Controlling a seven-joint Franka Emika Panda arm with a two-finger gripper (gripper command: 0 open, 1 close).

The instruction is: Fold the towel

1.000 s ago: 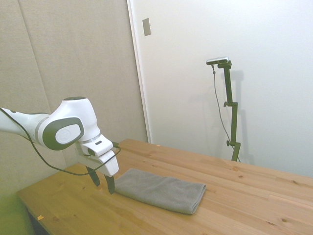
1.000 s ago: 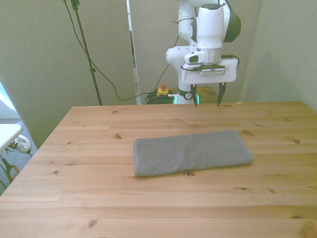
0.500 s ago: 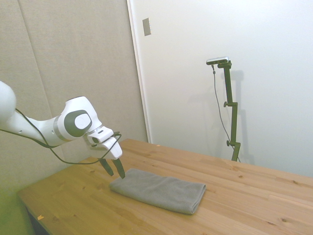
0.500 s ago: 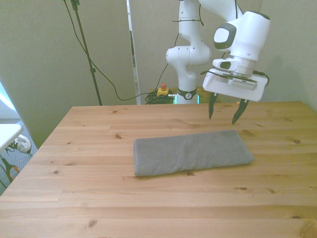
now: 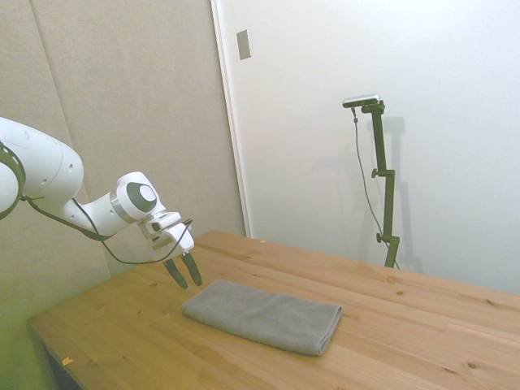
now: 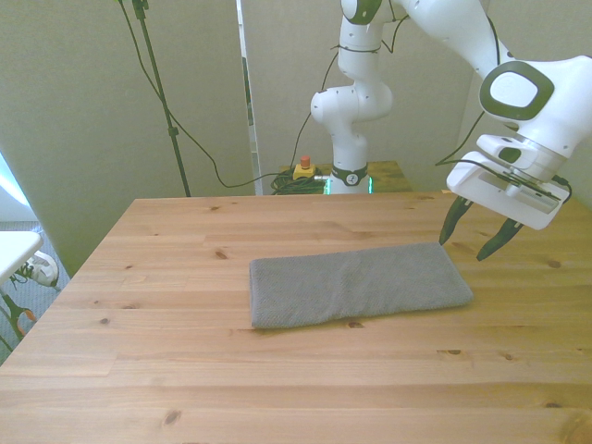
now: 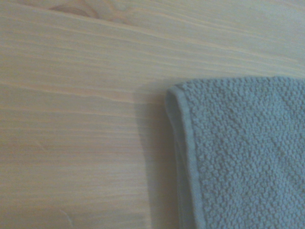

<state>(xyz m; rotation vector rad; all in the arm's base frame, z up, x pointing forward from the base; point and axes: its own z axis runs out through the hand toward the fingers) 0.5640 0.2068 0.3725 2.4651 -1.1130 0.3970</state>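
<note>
So the towel is lying flat in the middle of the front view, a long grey strip that already looks layered. You can see stacked hemmed edges at its corner in the wrist view. Nothing has lifted off the table yet, so I'd say the fold for this step hasn't started. Further back, at the right of the frame, the gripper hangs tilted just above the towel's end, fingers spread apart, holding nothing. Grabbing that end and carrying it over is all still to do.
</note>
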